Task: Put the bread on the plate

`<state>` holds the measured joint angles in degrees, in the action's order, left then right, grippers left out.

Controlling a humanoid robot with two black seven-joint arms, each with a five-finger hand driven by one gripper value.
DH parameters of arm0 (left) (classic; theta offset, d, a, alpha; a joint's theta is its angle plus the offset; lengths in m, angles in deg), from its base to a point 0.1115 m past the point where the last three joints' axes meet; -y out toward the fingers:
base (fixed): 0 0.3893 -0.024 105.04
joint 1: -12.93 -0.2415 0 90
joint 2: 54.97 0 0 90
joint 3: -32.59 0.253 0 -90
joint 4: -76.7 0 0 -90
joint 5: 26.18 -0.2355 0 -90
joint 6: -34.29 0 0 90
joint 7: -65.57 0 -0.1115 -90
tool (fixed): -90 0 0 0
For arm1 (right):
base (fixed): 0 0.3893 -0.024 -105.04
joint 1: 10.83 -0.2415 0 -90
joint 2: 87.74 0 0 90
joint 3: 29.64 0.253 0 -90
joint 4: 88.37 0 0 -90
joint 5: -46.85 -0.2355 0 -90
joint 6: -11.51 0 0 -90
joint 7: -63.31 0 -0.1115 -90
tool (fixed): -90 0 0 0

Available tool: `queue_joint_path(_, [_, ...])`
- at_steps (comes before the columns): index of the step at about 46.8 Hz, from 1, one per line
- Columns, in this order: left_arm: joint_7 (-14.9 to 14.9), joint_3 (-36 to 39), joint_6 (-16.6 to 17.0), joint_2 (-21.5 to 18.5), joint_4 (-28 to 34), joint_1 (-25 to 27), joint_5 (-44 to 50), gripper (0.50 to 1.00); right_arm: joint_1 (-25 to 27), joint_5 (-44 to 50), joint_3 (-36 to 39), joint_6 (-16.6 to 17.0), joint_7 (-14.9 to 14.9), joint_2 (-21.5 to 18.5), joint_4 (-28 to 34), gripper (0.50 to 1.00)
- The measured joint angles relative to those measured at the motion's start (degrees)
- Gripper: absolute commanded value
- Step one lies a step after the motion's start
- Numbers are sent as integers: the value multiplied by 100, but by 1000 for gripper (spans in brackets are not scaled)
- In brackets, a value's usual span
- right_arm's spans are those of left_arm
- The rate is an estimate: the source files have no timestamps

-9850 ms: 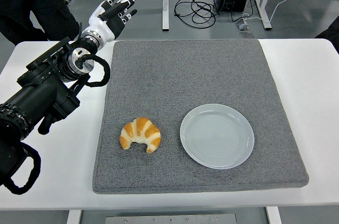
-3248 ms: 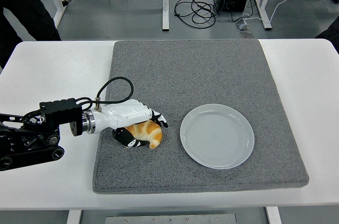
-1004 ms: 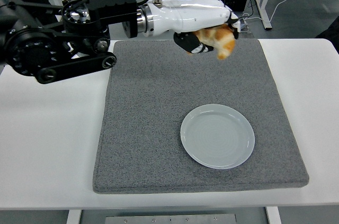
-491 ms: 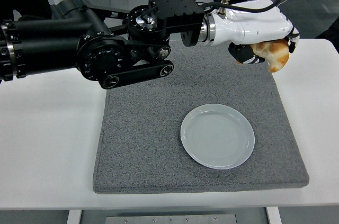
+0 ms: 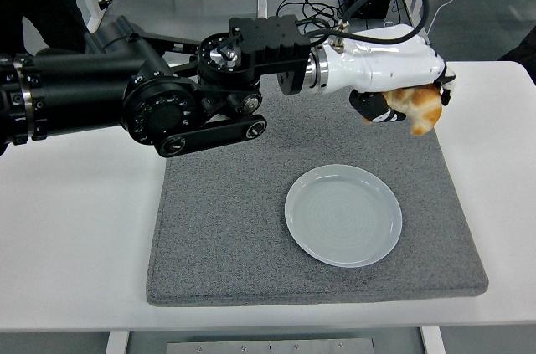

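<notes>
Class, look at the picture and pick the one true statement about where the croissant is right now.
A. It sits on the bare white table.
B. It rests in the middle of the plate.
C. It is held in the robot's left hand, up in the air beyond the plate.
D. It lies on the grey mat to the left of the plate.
C: the left hand grips the croissant above the mat's far right part, and the plate is empty.
</notes>
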<state>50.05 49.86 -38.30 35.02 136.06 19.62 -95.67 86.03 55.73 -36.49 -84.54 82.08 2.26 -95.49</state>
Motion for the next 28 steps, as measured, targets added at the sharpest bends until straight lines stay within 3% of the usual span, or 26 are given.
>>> queue_joint_path(18, [-28,273,17,0,-182,-1193,-94,500,0,-1,0,2,1,0,0,1000])
queue_joint_path(28, [-392,295,18,1,-86,-1516,-233,500,0,-1,0,1,0,0,0,1000])
